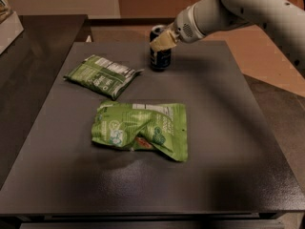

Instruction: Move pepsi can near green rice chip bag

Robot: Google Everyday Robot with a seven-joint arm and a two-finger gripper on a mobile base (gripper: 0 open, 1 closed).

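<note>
The pepsi can (pixel 160 57) is dark blue with a silver top and stands upright at the far middle of the dark table (pixel 224 128). My gripper (pixel 162 40) reaches in from the upper right and is shut on the can's upper part, with one tan finger (pixel 163 42) across its front. The green rice chip bag (pixel 141 130) is bright lime green and wrinkly and lies flat in the table's middle. It is well in front of the can and apart from it.
A smaller, darker green flat bag (pixel 102 75) lies at the far left of the table, left of the can. A second dark surface (pixel 33 56) adjoins on the left. The white arm (pixel 248 8) spans the upper right.
</note>
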